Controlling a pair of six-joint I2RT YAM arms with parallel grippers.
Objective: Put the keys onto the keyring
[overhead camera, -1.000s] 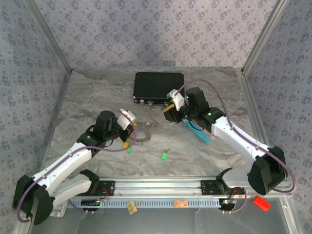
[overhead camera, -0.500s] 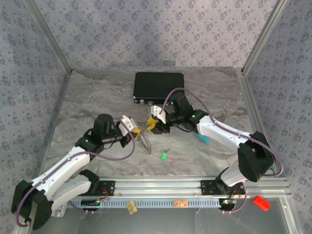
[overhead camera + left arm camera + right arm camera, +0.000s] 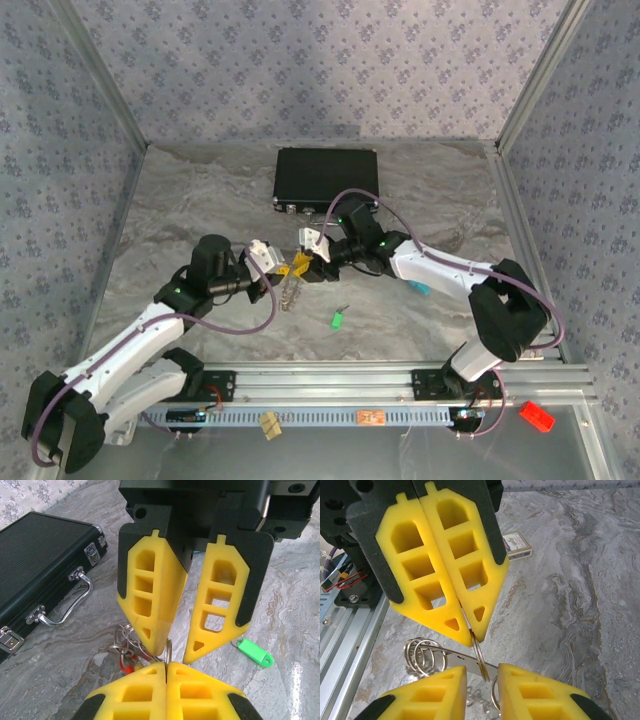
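Keyring (image 3: pixel 168 649) pinched above the table (image 3: pixel 200 200).
The left gripper (image 3: pixel 166 666) is clamped tight on the silvery loop's edge. The right gripper (image 3: pixel 482 675) has its jaws apart, straddling the same loop. A green key (image 3: pixel 337 320) lies on the marble to their right.

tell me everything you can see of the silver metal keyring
The thin silvery metal keyring is a bunch of linked wire loops. One loop stands edge-on, pinched in the shut yellow fingertips of the left gripper; the rest dangle beside it. Parted fingers of the right gripper flank that loop.
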